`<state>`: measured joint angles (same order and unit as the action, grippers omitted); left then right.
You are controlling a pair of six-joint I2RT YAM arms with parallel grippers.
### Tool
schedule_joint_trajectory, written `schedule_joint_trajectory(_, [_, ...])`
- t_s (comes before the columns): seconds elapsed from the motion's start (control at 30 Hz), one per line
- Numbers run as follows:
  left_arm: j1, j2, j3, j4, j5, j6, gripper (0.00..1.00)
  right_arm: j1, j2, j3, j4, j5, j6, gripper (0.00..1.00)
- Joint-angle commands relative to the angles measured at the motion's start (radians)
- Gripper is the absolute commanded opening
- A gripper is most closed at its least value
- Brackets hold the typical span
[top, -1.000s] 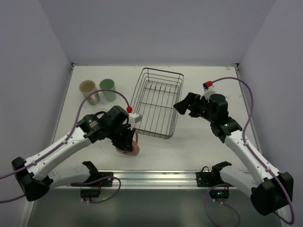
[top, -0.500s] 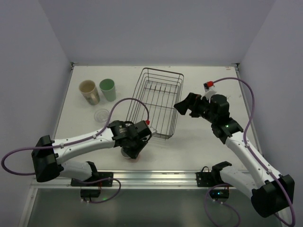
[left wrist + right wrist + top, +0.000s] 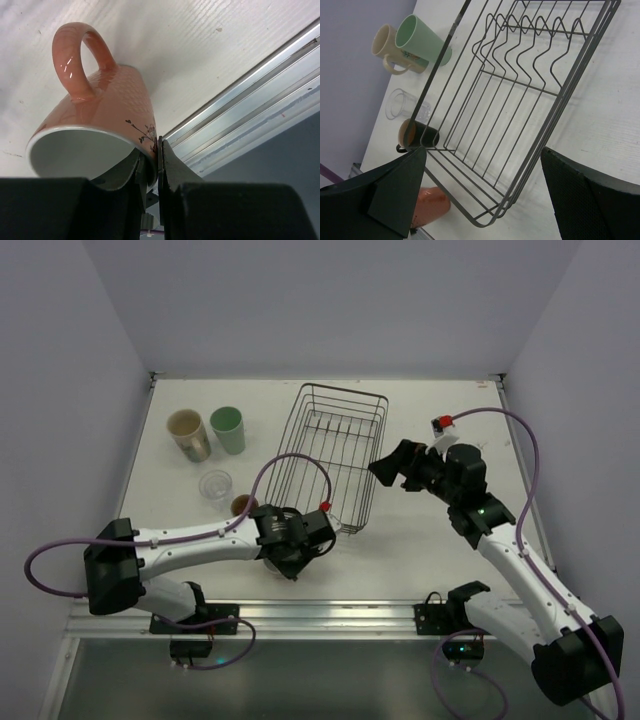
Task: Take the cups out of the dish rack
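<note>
My left gripper (image 3: 159, 142) is shut on the rim of the salmon-pink handled mug (image 3: 110, 105), which is tilted just above the table by the near rail. In the top view the left gripper (image 3: 292, 562) hides the mug. The wire dish rack (image 3: 330, 455) stands mid-table with no cups in it. My right gripper (image 3: 385, 465) is open and empty, just right of the rack. The right wrist view shows the right gripper (image 3: 485, 200), the rack (image 3: 520, 100) and the salmon mug (image 3: 427, 202). The cream mug (image 3: 187, 433), mint-green tumbler (image 3: 228, 428), one clear glass (image 3: 215, 485) and black mug (image 3: 241, 505) stand left of the rack.
An aluminium rail (image 3: 240, 115) runs along the table's near edge, close beside the held mug. Walls close the table's left, back and right sides. White tabletop (image 3: 420, 540) lies between the rack and the rail.
My left arm has moved down and turned with the salmon mug, uncovering the clear glass and the black mug. My right arm has barely moved.
</note>
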<state>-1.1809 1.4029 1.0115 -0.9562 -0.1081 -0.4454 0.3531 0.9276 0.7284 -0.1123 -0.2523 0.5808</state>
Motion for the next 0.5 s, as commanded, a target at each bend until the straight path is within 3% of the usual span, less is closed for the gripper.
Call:
schedule_joint_trajectory(0.0, [-0.013, 0.018, 0.019, 0.025, -0.077, -0.004, 0.18, -0.002, -0.018, -0.003, 0.03, -0.001, -0.012, 0.99])
schedule_joint_trajectory(0.07, [-0.014, 0.018, 0.027, 0.017, -0.088, -0.006, 0.27, -0.002, -0.019, -0.001, 0.028, -0.002, -0.012, 0.99])
schedule_joint_trajectory(0.17, [-0.014, 0.013, 0.055, -0.006, -0.108, -0.009, 0.48, -0.003, -0.023, 0.0, 0.031, -0.002, -0.01, 0.99])
schedule_joint_trajectory(0.33, [-0.014, 0.008, 0.075, -0.018, -0.139, -0.015, 0.54, -0.003, -0.026, 0.0, 0.034, -0.004, -0.006, 0.99])
schedule_joint_trajectory(0.43, [-0.014, -0.001, 0.087, -0.027, -0.157, -0.022, 0.62, -0.002, -0.035, 0.002, 0.031, -0.004, -0.007, 0.99])
schedule_joint_trajectory(0.47, [-0.014, -0.004, 0.101, -0.035, -0.165, -0.029, 0.81, -0.002, -0.039, 0.003, 0.03, -0.002, -0.007, 0.99])
